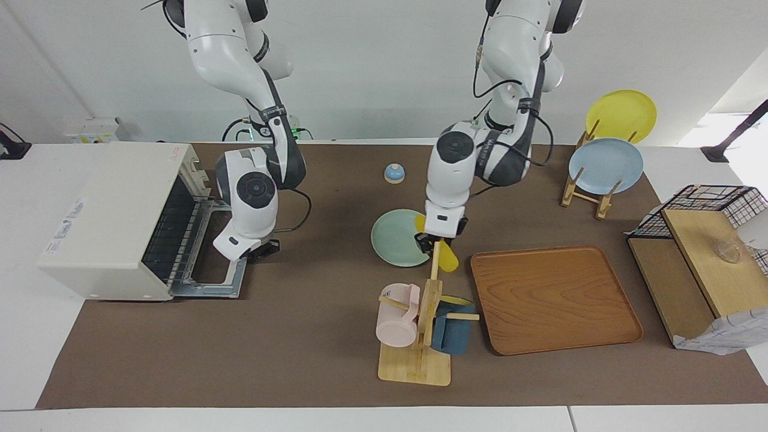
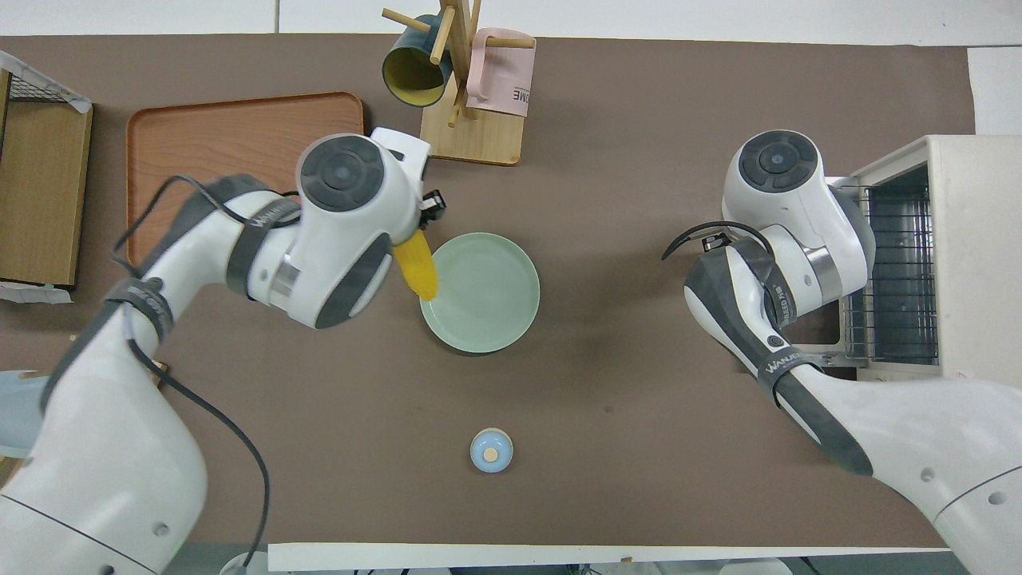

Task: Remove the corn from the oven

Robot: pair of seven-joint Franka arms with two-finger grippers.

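Observation:
The corn (image 1: pixel 447 260) is a bright yellow cob held in my left gripper (image 1: pixel 433 242), which is shut on its middle. The cob hangs tilted over the rim of a pale green plate (image 1: pixel 393 239), on the side toward the wooden tray; it also shows in the overhead view (image 2: pixel 417 268). The cream-white oven (image 1: pixel 114 210) stands at the right arm's end of the table with its glass door (image 1: pixel 211 269) folded down, and its wire rack (image 2: pixel 893 263) is bare. My right gripper (image 1: pixel 259 248) is low beside the open door.
A mug tree (image 1: pixel 427 312) with a pink and a blue mug stands just farther from the robots than the plate. A wooden tray (image 1: pixel 552 299) lies beside it. A plate rack (image 1: pixel 603 165), a wire-and-wood shelf (image 1: pixel 702 258) and a small blue knob (image 1: pixel 394 173) are also on the table.

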